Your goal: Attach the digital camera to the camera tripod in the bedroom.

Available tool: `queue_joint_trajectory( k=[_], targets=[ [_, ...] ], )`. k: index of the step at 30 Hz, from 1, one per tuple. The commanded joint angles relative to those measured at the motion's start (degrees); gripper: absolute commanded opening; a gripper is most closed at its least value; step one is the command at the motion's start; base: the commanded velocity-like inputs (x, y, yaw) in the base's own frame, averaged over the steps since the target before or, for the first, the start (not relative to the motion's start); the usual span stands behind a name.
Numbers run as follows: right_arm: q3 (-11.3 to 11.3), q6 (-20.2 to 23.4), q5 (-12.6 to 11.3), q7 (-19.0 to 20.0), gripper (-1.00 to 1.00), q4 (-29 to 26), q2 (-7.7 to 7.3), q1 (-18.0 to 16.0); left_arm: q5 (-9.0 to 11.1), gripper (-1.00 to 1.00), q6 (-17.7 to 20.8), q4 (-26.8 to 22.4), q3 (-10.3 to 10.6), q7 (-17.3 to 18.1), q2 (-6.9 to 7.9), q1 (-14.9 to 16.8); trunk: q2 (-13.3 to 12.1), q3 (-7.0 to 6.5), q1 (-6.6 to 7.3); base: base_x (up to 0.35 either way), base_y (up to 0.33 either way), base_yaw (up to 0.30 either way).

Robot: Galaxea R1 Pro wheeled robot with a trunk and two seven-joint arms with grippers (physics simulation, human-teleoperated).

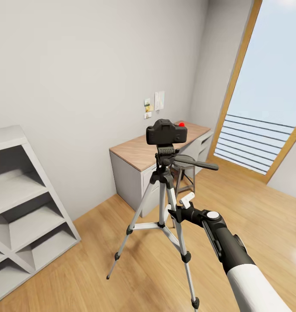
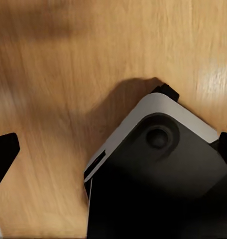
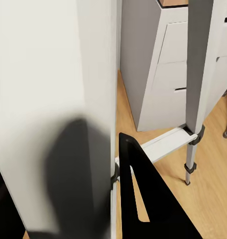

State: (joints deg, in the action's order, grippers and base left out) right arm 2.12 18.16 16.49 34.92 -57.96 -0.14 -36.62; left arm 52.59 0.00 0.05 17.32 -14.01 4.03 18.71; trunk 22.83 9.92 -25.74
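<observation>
1. Small black boxy digital camera (image 1: 166, 132) sits atop silver-legged tripod (image 1: 165, 203), on light wood floor (image 1: 100, 242) before wood-topped grey table (image 1: 139, 151)
2. Right gripper (image 1: 179, 207) at tripod leg, jaws closed around it
3. Left jaws: apart, empty

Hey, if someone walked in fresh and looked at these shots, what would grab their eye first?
Probably the camera tripod standing mid-floor with the digital camera already sitting on its head, in front of the wood-topped desk. Next, the robot's right arm reaching in low, its right claw closed around a tripod leg. The tall wood-framed window glows at right.
</observation>
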Motion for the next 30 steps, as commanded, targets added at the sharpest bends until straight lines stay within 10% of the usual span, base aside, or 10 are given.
queue_joint_trajectory(
  k=[1,30],
  targets=[
    [0.0,3.9,2.1,0.1,-1.0,0.7,-0.03,0.0,0.4,1.0,0.0,0.0,0.5,-0.2,-0.59,-0.3,0.1,0.12,-0.04,0.0,0.0,0.0],
    [0.0,3.8,2.0,-0.2,-1.0,1.3,0.05,0.0,0.3,1.0,-1.1,0.0,0.5,1.5,-5.91,-5.0,0.1,0.12,-0.04,0.0,0.0,0.0]
  ],
)
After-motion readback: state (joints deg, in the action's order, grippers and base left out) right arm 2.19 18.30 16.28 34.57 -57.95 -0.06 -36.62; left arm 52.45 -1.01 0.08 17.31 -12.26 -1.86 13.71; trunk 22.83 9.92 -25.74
